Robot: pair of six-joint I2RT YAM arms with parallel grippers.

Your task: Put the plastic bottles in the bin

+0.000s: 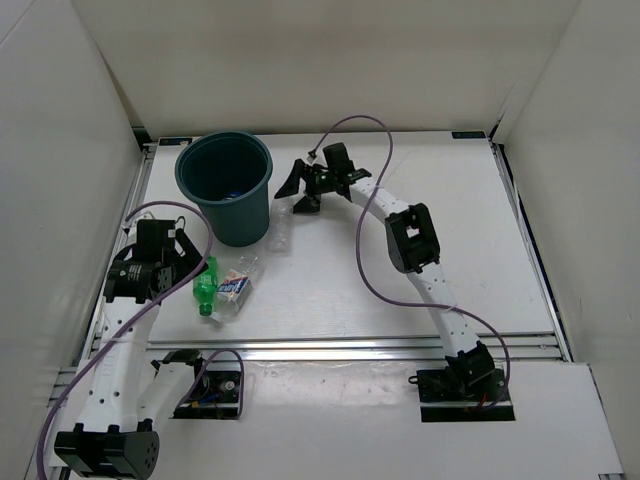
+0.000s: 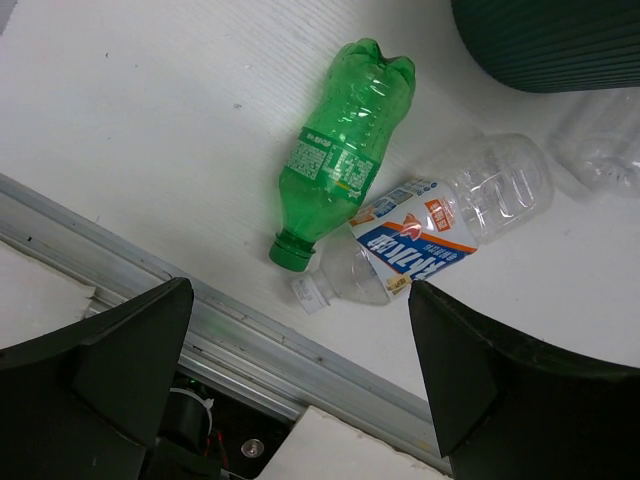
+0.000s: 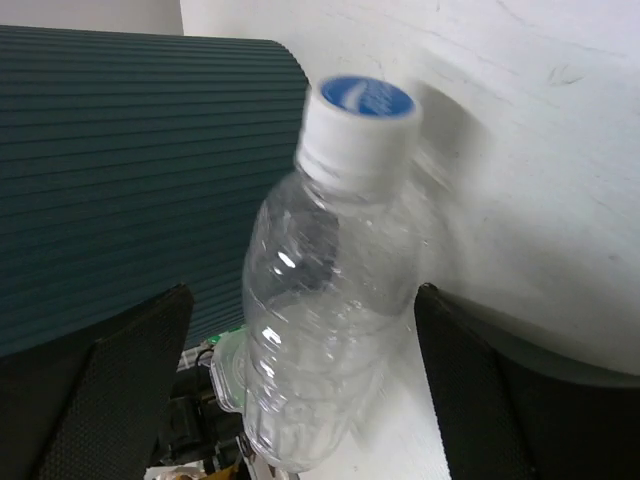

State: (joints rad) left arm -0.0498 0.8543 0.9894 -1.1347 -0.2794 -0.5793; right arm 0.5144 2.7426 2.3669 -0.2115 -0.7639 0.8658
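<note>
On the left side of the table (image 1: pixel 490 230), the left arm rises from its base and bends forward, its wrist well above the table just in from the near edge; the left gripper (image 2: pixel 300 295) hangs with its jaws wide apart and nothing between them. Just beyond its fingertips lie the green bottle (image 2: pixel 340 160), uncapped and neck toward the arm, and the bottle with the white-blue-orange label (image 2: pixel 425 235), white cap on, the two touching near their necks. The right arm stretches from its base up the middle of the table, folds at the elbow and reaches left, bringing the right gripper (image 1: pixel 298 193) close beside the bin (image 1: pixel 250 225). Its jaws stand apart on either side of the plain clear bottle (image 3: pixel 320 300), which has a white cap with a blue top and looks blurred in the wrist view; the fingers flank the bottle without clearly pressing it. This bottle sits just outside the bin's ribbed wall, on the bin's right. The bin stands upright at the far left; a small patch of blue shows at its bottom, too small to identify.
</note>
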